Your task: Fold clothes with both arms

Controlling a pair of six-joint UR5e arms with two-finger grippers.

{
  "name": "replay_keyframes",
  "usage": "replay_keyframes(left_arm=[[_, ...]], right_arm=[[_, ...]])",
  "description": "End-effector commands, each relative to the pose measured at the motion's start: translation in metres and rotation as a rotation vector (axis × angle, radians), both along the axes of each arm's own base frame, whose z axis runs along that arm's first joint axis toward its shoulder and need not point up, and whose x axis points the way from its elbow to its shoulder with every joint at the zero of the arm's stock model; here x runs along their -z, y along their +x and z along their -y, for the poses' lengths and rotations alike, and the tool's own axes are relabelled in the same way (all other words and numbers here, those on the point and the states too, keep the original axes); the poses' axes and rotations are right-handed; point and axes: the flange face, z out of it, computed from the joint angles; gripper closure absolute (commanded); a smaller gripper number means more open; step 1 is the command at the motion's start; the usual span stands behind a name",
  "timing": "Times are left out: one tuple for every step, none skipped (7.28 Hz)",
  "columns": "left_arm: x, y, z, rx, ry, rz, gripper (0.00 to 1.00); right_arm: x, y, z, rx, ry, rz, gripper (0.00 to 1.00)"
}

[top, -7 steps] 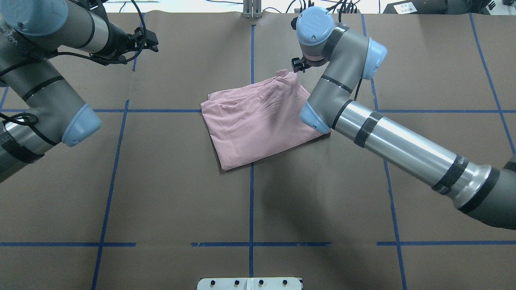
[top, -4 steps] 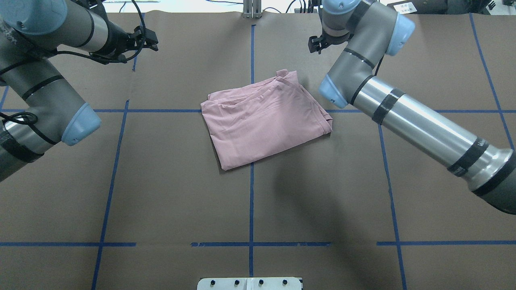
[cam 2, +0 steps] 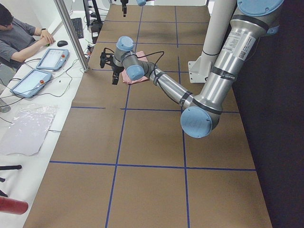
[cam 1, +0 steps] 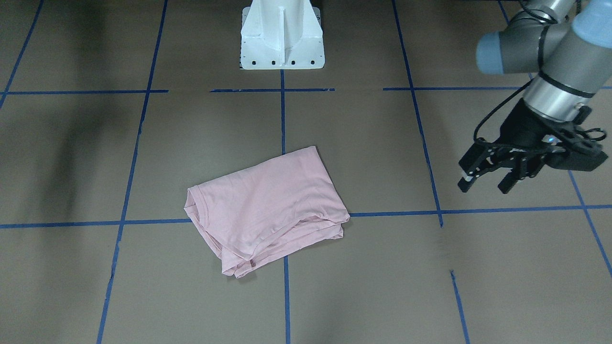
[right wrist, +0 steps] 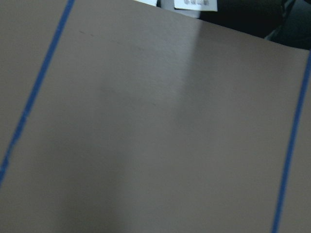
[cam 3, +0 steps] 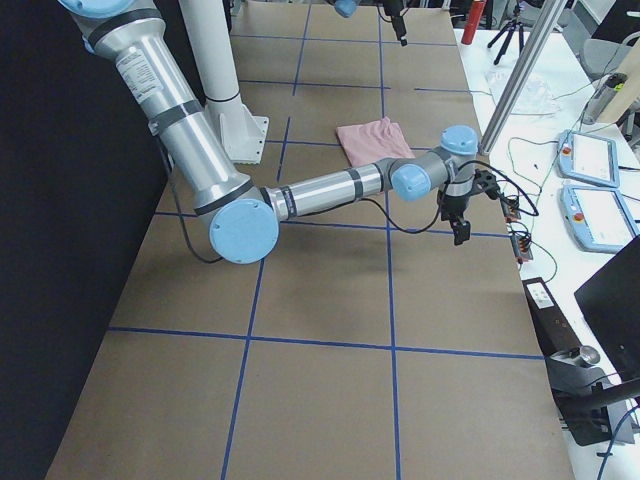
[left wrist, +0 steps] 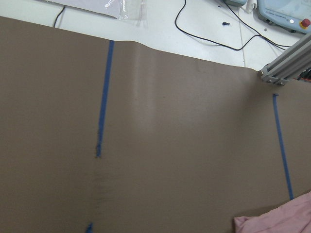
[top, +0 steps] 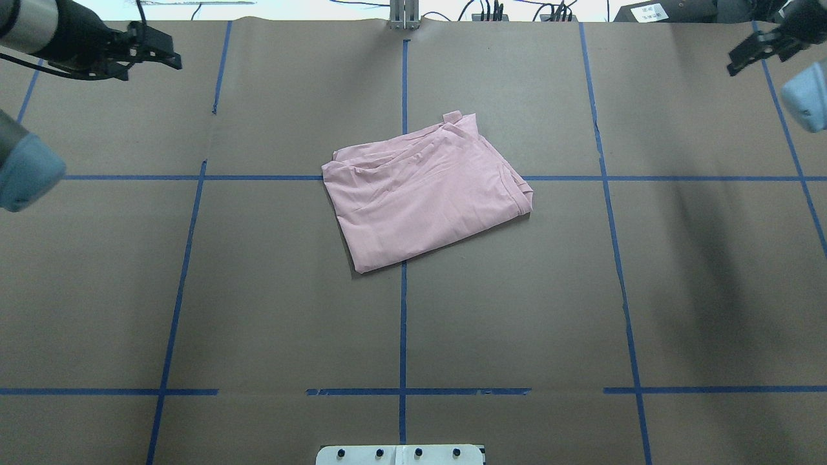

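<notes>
Left gripper (cam 1: 485, 184) spread, right gripper (top: 740, 59) unclear, T-shirt (top: 426, 194) folded

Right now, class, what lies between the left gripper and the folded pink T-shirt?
Between left gripper and T-shirt, only bare brown table crossed by a blue tape line, as the front-facing view shows.

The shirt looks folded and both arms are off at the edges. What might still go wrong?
1. The T-shirt has loose, uneven layers along one edge and a corner poking out, so the fold might slump open.
2. It lies skewed across the blue tape lines, so any further fold may come out crooked.
</notes>
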Motion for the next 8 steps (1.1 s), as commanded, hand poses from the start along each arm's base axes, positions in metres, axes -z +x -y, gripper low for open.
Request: replay_keyframes(left_arm=[[-0.079,-0.093,-0.010,-0.097,0.092,0.148,0.00],[-0.112,-0.128,-0.015,-0.162,0.131,0.243,0.00],[-0.147,-0.172,-0.023,-0.220,0.166,0.331,0.00],[-0.177,-0.209,-0.037,-0.295,0.208,0.365,0.00],[-0.218,-0.254,-0.045,-0.319,0.176,0.329,0.00],[-0.270,-0.260,-0.072,-0.329,0.086,0.303,0.00],[-0.298,-0.258,-0.082,-0.326,0.063,0.293,0.00],[-0.309,-0.259,-0.092,-0.327,0.079,0.302,0.00]], right_arm=[[-0.065,0.112,-0.042,0.061,-0.066,0.023,0.00],[-0.083,0.140,-0.058,0.082,-0.112,0.072,0.00],[-0.089,0.171,-0.071,0.055,-0.119,0.093,0.00],[-0.105,0.184,-0.087,0.023,-0.196,0.158,0.00],[-0.097,0.202,-0.093,-0.005,-0.171,0.162,0.00],[-0.094,0.201,-0.102,-0.014,-0.164,0.152,0.00],[-0.111,0.196,-0.116,-0.007,-0.192,0.130,0.00],[-0.107,0.195,-0.112,-0.005,-0.186,0.127,0.00]])
